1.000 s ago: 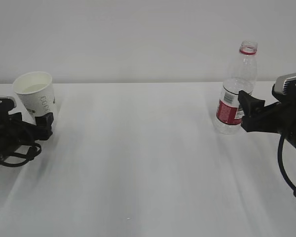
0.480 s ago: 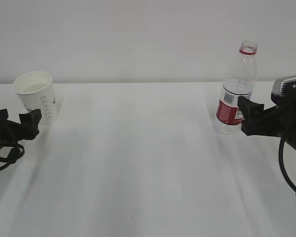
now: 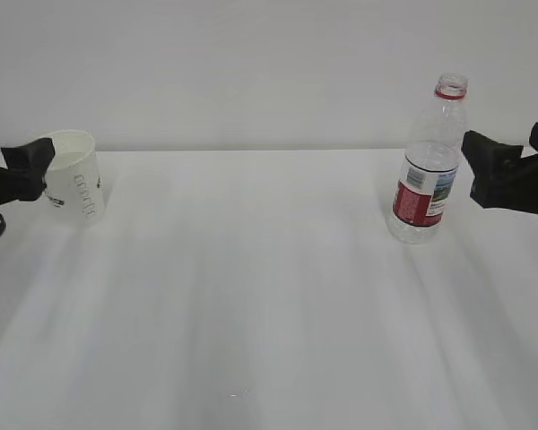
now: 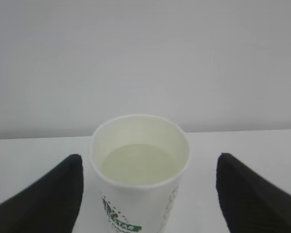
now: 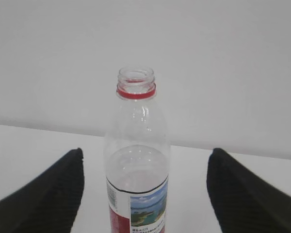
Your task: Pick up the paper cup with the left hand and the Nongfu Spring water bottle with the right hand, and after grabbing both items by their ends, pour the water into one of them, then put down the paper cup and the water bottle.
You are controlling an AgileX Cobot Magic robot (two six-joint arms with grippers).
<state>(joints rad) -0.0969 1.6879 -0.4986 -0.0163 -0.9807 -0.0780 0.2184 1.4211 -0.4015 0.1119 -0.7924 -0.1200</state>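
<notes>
The paper cup (image 3: 72,176) stands upright on the white table at the far left, with pale water (image 4: 138,164) inside it. My left gripper (image 3: 13,170) hangs just left of it, open; in the left wrist view the cup (image 4: 136,208) sits between and beyond the spread fingers (image 4: 58,194) without touching them. The uncapped Nongfu Spring water bottle (image 3: 428,170) stands at the right. Water shows in it up to just above the label (image 5: 136,167). My right gripper (image 3: 511,159) is open, a little to the bottle's right, clear of it.
The white table (image 3: 251,296) stretches between cup and bottle, with a plain white wall (image 3: 251,63) behind. Both arms sit at the outer edges of the exterior view.
The left gripper drew back left and upward; the cup now stands upright. The right gripper pulled away from the bottle to the right and rose.
</notes>
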